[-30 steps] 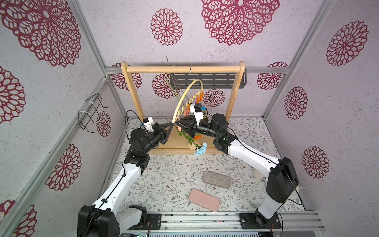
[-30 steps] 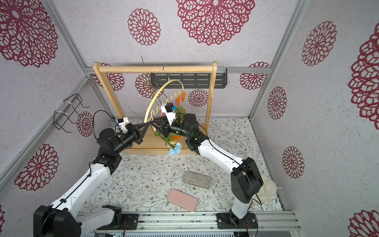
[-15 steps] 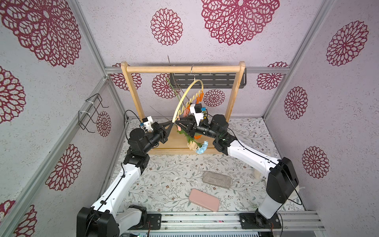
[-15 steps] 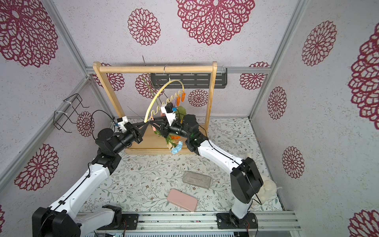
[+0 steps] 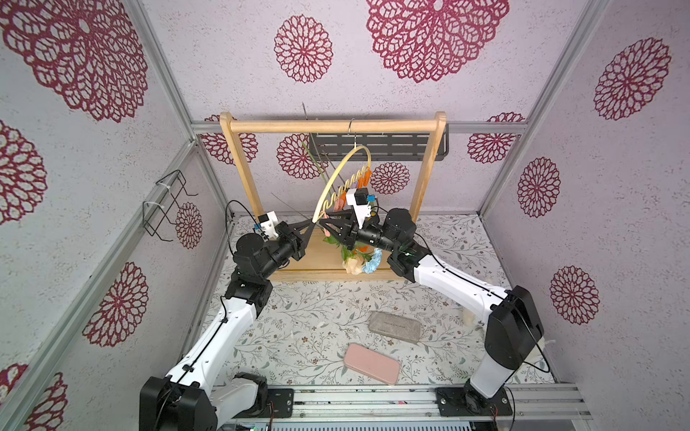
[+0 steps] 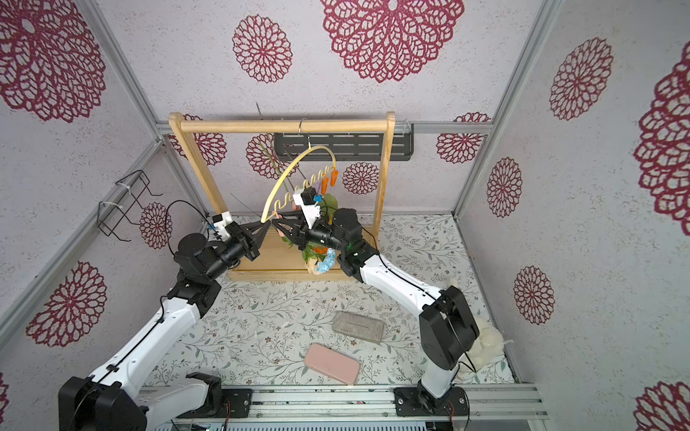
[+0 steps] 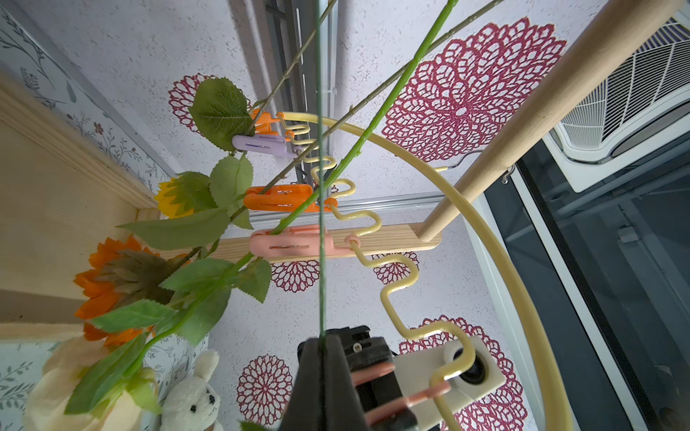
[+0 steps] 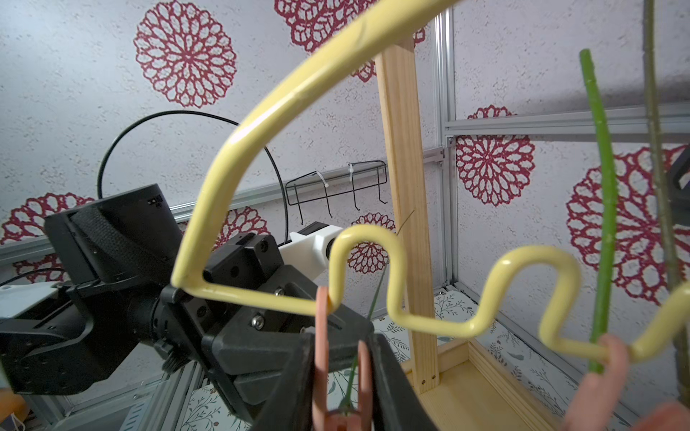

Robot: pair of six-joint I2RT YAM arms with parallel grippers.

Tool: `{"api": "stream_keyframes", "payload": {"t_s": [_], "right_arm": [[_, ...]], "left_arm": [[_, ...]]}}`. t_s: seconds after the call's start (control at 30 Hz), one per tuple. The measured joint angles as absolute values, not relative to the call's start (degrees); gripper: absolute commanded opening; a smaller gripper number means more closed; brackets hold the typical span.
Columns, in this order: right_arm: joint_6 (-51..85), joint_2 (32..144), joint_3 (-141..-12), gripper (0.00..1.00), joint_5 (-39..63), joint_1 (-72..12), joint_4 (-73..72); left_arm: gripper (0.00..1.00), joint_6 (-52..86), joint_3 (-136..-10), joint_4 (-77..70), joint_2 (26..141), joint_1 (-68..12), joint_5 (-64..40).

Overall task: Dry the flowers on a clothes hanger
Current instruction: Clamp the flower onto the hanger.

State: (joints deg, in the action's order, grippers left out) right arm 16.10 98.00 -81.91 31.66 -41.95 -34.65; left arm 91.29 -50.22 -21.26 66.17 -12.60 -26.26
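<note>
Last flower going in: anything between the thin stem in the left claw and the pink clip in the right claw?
Nothing visible. The stem runs between the arms of the pink clip, which the right claw squeezes.

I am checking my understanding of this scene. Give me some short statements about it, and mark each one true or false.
1. The clothes hanger hangs by its hook from the wooden rack's top bar. True.
2. The left claw is open and empty. False: it is shut on a thin green stem.
3. The right claw squeezes a pink clip on the hanger. True.
4. Both cases on the table are pink. False: one is a pink case, the other a grey case.
</note>
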Motion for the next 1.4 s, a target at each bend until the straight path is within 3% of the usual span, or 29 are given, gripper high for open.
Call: {"api": "stream_keyframes", "payload": {"t_s": [0.2, 0.43, 0.6, 0.8, 0.9, 1.1, 1.37, 1.4], "right_arm": [[15.9, 98.0, -81.9, 0.44, 31.5, -41.9, -34.5], [15.9, 98.0, -81.9, 0.50, 31.5, -41.9, -34.4], [15.5, 97.0, -81.7, 0.55, 31.5, -41.9, -33.1], [14.9, 94.0, -79.8, 0.58, 31.3, -41.9, -32.5], [14.5, 93.0, -79.0, 0.60, 31.0, -41.9, -32.2], [13.9, 91.2, -76.6, 0.62, 30.0, -41.8, -31.4], [11.5, 85.0, -71.8, 0.65, 27.7, -41.5, -29.0], [11.0, 83.8, -71.3, 0.65, 27.2, -41.5, -28.8]], "left_arm": [[0.00, 90.2, -50.2, -19.7, 65.9, -12.6, -26.2], [0.01, 89.6, -50.2, -18.6, 65.2, -12.6, -26.0], [0.18, 89.1, -50.2, -18.5, 65.1, -12.6, -25.8], [0.25, 88.0, -50.7, -17.6, 64.8, -12.6, -25.6], [0.36, 86.6, -51.8, -16.3, 64.4, -12.4, -25.2], [0.71, 83.7, -53.0, -13.9, 62.8, -11.8, -24.7], [0.99, 76.3, -54.6, -5.1, 60.1, -11.1, -20.6], [0.98, 75.3, -54.6, -3.6, 59.3, -10.9, -19.5]]}}
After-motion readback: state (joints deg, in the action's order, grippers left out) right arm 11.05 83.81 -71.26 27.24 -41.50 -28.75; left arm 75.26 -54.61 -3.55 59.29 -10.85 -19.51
